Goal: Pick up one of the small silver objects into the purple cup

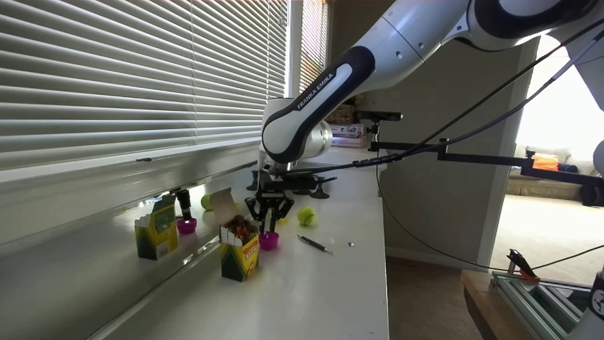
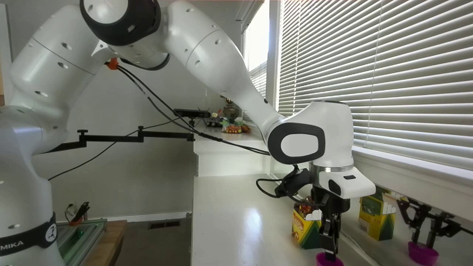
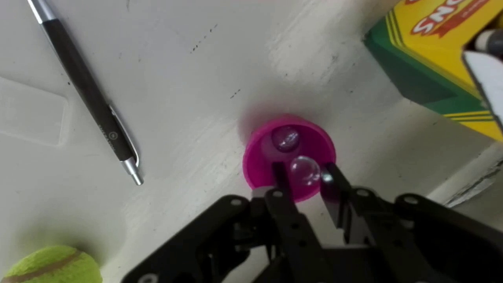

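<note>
The purple cup (image 1: 269, 242) stands upright on the white counter, just beside the crayon box; it also shows in an exterior view (image 2: 329, 261) at the bottom edge and in the wrist view (image 3: 257, 165). My gripper (image 1: 267, 230) points straight down at the cup's mouth, fingertips at about rim level. In the wrist view the fingers (image 3: 305, 168) are nearly closed with a clear shiny marble (image 3: 305, 173) between the tips. A second marble (image 3: 285, 138) lies inside the cup. Another small silver object (image 1: 350, 244) lies on the counter near its front edge.
A yellow-green crayon box (image 1: 239, 259) stands close to the cup and the fingers. A black pen (image 1: 315, 244), a tennis ball (image 1: 306, 216) and a clear plastic piece (image 3: 31, 112) lie nearby. A mirror-like wall (image 1: 108, 283) runs along the counter.
</note>
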`<control>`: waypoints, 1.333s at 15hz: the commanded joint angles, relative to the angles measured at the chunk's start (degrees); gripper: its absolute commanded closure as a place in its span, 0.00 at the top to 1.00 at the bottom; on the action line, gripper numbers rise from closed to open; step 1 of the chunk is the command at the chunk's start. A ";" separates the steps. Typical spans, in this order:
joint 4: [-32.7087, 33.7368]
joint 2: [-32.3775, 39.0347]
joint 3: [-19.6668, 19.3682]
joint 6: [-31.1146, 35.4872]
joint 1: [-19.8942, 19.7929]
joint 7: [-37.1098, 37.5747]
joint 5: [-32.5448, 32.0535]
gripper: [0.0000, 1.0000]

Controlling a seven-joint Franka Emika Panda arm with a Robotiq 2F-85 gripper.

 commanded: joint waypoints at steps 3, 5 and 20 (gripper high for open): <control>0.80 -0.83 -0.15 -2.47 0.07 1.61 0.29 0.76; -0.50 -2.60 -0.56 -3.31 0.43 1.26 -0.60 0.90; -21.63 -26.72 1.25 -10.76 -0.66 -19.07 -12.19 1.00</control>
